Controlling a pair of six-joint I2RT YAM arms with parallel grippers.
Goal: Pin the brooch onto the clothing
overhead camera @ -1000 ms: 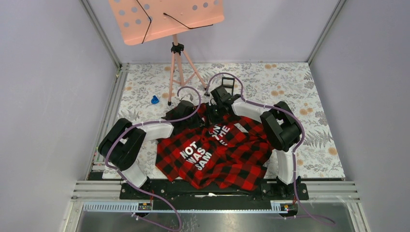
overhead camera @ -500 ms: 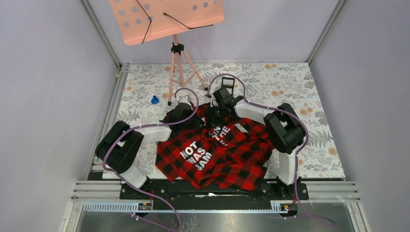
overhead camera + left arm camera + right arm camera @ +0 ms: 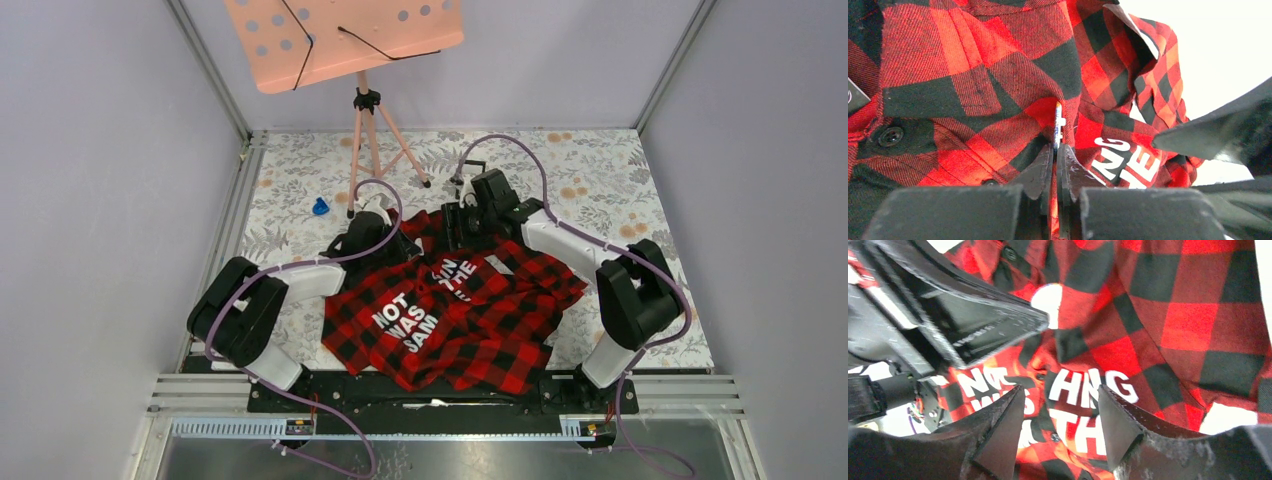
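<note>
The clothing (image 3: 450,320), a red-and-black check shirt with white letters, lies crumpled in front of the arm bases. My left gripper (image 3: 1056,147) is shut on the brooch (image 3: 1058,122), which shows edge-on as a thin metal sliver pressed against a fold of the shirt (image 3: 973,75). In the right wrist view the brooch (image 3: 1049,299) is a pale round disc at the left gripper's tip. My right gripper (image 3: 1060,390) hangs open over the letters with nothing between its fingers. From above, the left gripper (image 3: 400,245) and the right gripper (image 3: 455,222) sit near the shirt's far edge.
A pink music stand (image 3: 345,40) on a tripod (image 3: 365,150) stands at the back, just behind the grippers. A small blue object (image 3: 320,207) lies on the floral tablecloth (image 3: 600,170) to the left of the tripod. Metal rails and walls bound the table.
The right gripper has opened and pulled back to the right, away from the left gripper; its elbow swung outwards. The left gripper stays shut at the shirt's fold.
</note>
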